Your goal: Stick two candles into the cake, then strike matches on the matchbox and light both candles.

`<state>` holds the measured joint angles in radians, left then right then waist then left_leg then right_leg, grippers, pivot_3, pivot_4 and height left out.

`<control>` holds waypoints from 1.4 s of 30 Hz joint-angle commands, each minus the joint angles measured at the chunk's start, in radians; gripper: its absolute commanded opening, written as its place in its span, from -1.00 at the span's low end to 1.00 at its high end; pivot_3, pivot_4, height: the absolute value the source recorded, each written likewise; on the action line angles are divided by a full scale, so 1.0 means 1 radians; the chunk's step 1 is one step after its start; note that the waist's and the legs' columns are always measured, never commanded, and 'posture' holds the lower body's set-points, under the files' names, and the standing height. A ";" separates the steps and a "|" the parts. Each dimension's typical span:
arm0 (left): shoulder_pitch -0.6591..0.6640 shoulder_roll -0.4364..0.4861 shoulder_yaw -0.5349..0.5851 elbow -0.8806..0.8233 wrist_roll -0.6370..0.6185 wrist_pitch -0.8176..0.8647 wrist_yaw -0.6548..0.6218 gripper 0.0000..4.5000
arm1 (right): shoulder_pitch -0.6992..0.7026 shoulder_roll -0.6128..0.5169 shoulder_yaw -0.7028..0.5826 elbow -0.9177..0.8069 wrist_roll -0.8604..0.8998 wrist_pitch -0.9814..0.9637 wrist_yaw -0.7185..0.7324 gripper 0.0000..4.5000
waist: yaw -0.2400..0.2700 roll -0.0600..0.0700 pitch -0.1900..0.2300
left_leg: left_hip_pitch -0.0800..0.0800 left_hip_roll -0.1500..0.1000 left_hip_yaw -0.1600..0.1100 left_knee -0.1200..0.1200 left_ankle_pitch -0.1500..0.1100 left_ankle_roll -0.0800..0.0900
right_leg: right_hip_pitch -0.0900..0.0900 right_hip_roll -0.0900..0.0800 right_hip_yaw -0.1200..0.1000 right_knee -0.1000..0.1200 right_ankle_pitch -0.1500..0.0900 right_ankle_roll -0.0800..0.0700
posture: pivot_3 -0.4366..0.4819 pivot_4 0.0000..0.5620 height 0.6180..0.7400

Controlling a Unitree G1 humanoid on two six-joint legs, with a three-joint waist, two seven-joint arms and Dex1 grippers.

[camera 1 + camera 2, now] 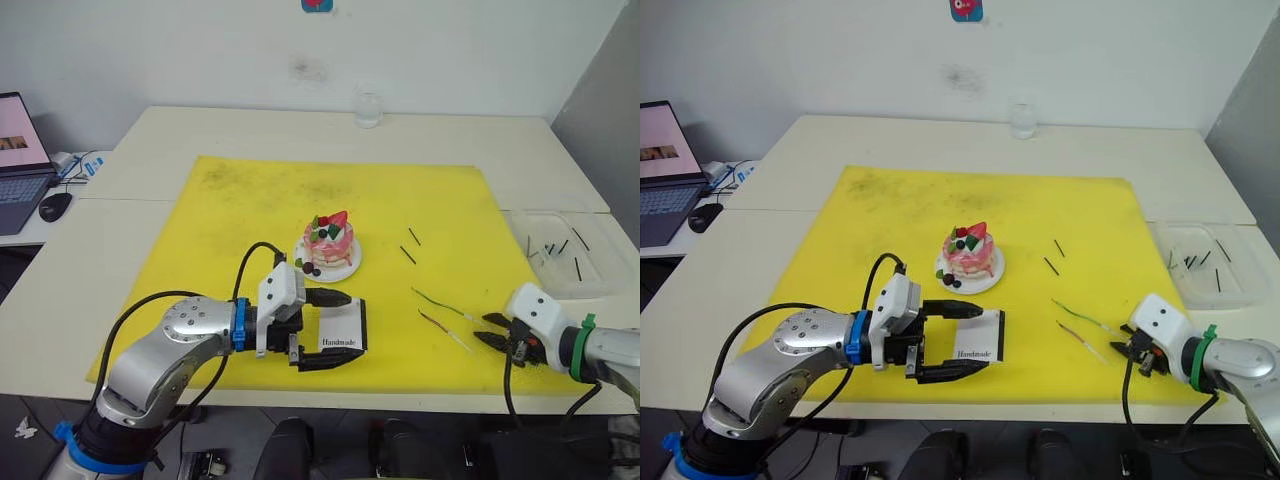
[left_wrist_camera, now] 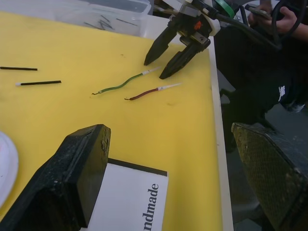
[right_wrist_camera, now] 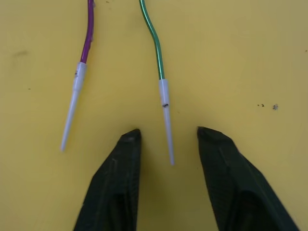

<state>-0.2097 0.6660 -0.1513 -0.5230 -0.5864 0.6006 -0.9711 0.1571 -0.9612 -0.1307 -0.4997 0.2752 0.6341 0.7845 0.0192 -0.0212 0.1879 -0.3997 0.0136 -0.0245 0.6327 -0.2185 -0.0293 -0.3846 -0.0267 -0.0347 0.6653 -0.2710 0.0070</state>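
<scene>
Low at the right of the frame, the right gripper [image 3: 165, 137] had its fingers spread around the pale tip of the green candle [image 3: 153, 41], whose long axis ran mostly left to right, at a slant. The reddish candle [image 1: 443, 329] lay beside. The left gripper [image 1: 333, 331], fingers apart, hovered above the matchbox [image 1: 338, 328].

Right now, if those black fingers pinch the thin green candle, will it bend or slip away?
The green candle looks very thin and wavy, so it probably flexes. Lying flat on the yellow mat, it may be hard to get under. The right gripper is open around its pale tip, which looks delicate.
</scene>
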 commanded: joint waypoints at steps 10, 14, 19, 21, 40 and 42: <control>0.021 0.003 0.038 -0.013 -0.032 0.015 0.012 1.00 | 0.006 0.018 -0.153 -0.069 0.111 0.141 0.019 -0.99 | 0.002 0.000 0.000 | -0.001 0.000 0.000 0.003 0.000 0.000 | 0.001 0.000 0.001 -0.001 0.001 0.001 | -0.05 -0.47 1.00; 0.014 0.000 0.080 -0.006 -0.076 0.080 0.053 1.00 | -0.001 0.035 -0.238 -0.097 0.185 0.168 0.036 -0.99 | 0.001 0.000 0.000 | -0.001 0.001 -0.001 0.003 0.000 0.000 | 0.001 0.001 0.000 0.000 0.001 0.001 | -0.05 -0.47 1.00; -0.037 -0.002 0.134 0.019 -0.220 0.255 0.099 1.00 | -0.095 0.084 -0.322 -0.123 0.355 0.266 0.010 -0.99 | 0.000 0.000 0.000 | 0.000 0.002 -0.001 0.002 0.000 0.000 | 0.001 0.003 0.000 0.000 0.001 0.001 | -0.05 -0.47 1.00; -0.087 -0.056 0.179 0.038 -0.351 0.347 0.169 1.00 | -0.180 0.127 -0.337 -0.126 0.471 0.341 -0.032 -0.99 | -0.001 0.000 0.000 | 0.000 0.002 -0.001 0.003 0.000 0.000 | 0.001 0.003 0.000 0.000 0.001 0.001 | -0.05 -0.47 1.00; -0.316 -0.402 0.291 0.266 -0.966 0.468 0.690 1.00 | -0.538 0.413 -0.189 -0.028 1.283 0.508 -0.616 -0.99 | -0.013 0.000 0.000 | -0.003 0.001 -0.001 0.006 0.000 0.000 | 0.000 0.003 0.003 0.002 0.002 0.001 | -0.05 -0.47 1.00; -0.314 -0.397 0.289 0.271 -0.991 0.466 0.702 1.00 | -0.526 0.392 -0.168 -0.037 1.330 0.489 -0.640 -0.99 | -0.015 0.000 0.000 | -0.003 0.001 -0.001 0.006 0.000 0.000 | 0.000 0.003 0.003 0.002 0.002 0.001 | -0.05 -0.47 1.00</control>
<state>-0.5125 0.2697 0.1247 -0.2383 -1.5315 1.0794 -0.2798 -0.3681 -0.5536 -0.3063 -0.5068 1.5405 1.1555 0.1642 0.0038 -0.0216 0.1882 -0.4024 0.0142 -0.0257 0.6390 -0.2185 -0.0289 -0.3847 -0.0234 -0.0320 0.6675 -0.2688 0.0078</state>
